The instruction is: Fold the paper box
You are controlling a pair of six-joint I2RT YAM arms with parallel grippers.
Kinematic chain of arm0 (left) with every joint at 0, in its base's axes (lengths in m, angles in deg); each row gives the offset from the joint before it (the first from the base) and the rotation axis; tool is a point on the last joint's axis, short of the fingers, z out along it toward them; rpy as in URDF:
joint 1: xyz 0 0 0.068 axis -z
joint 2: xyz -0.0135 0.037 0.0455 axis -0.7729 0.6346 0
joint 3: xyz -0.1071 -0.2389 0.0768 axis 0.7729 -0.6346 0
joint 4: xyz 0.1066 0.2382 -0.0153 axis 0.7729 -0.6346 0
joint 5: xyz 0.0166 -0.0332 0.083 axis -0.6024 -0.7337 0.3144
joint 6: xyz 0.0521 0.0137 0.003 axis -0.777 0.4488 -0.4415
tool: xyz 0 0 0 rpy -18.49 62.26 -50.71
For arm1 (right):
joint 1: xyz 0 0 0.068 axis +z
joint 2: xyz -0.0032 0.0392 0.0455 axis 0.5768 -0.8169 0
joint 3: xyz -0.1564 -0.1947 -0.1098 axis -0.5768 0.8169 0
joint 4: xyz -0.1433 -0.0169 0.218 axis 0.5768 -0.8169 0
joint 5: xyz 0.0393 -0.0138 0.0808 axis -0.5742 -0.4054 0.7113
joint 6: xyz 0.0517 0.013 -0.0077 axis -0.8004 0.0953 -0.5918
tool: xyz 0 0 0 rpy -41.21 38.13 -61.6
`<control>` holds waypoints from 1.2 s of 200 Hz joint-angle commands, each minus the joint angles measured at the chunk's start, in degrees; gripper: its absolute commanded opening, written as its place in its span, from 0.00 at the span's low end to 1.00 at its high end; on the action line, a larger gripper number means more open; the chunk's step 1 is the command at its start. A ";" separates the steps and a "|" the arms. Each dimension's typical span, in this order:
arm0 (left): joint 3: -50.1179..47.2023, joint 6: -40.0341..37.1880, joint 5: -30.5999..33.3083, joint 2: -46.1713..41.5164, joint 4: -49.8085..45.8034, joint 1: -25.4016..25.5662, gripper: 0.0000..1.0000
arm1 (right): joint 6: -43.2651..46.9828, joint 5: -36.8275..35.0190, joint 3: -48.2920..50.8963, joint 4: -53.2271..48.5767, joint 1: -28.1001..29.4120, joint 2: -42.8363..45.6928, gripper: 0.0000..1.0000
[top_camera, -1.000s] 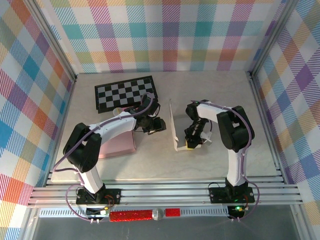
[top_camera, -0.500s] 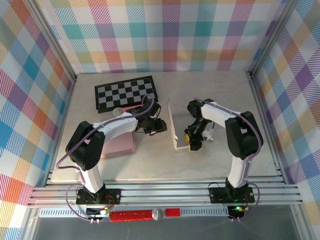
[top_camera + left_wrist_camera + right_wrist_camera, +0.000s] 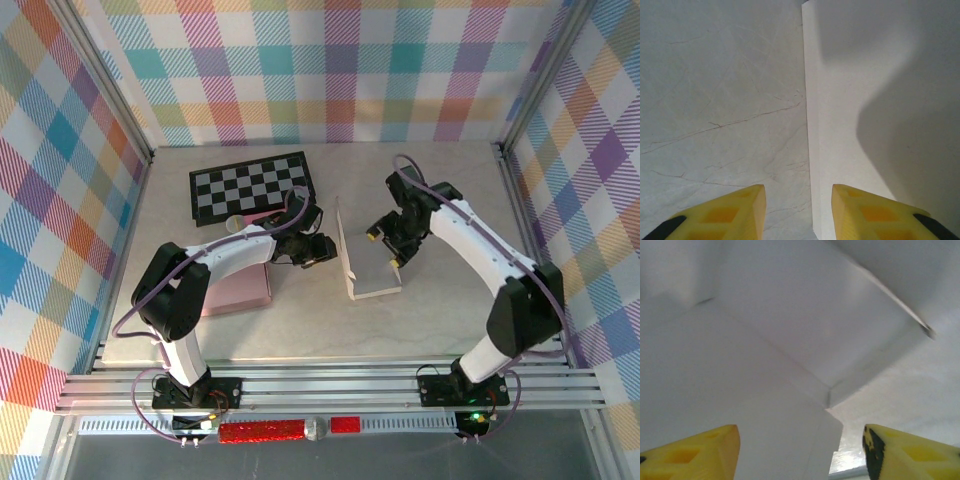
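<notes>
The white paper box [image 3: 368, 270] lies mid-table, one panel flat and another panel [image 3: 344, 240] standing upright along its left side. My left gripper [image 3: 322, 250] hovers just left of the upright panel, jaws apart. In the left wrist view its yellow fingertips [image 3: 797, 210] straddle the panel's edge [image 3: 810, 150] without touching it. My right gripper [image 3: 385, 248] hangs over the flat panel, open and holding nothing. In the right wrist view the right gripper [image 3: 800, 445] looks down on creased white card [image 3: 765, 340] and a folded corner.
A black-and-white checkerboard [image 3: 252, 185] lies at the back left. A pink flat box [image 3: 235, 290] sits under the left arm. Plaid walls enclose the table on three sides, and an aluminium rail [image 3: 330, 385] runs along the near edge.
My right gripper has opened, let go of the box's near right corner and moved up and back over the flat panel. The left arm has stayed put.
</notes>
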 commanded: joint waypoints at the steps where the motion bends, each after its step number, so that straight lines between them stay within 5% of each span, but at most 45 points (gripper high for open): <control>1: 1.32 0.74 -0.81 -2.33 0.95 0.40 0.38 | 20.98 1.94 -0.25 6.58 3.16 6.40 0.70; 118: 4.13 0.94 -1.82 -1.23 0.96 1.29 0.38 | 29.83 7.66 -9.37 3.54 8.09 -4.87 0.58; 240: 4.88 -1.50 0.72 -3.87 -2.65 1.33 0.38 | 25.81 1.57 -16.01 -0.05 8.08 -12.37 0.10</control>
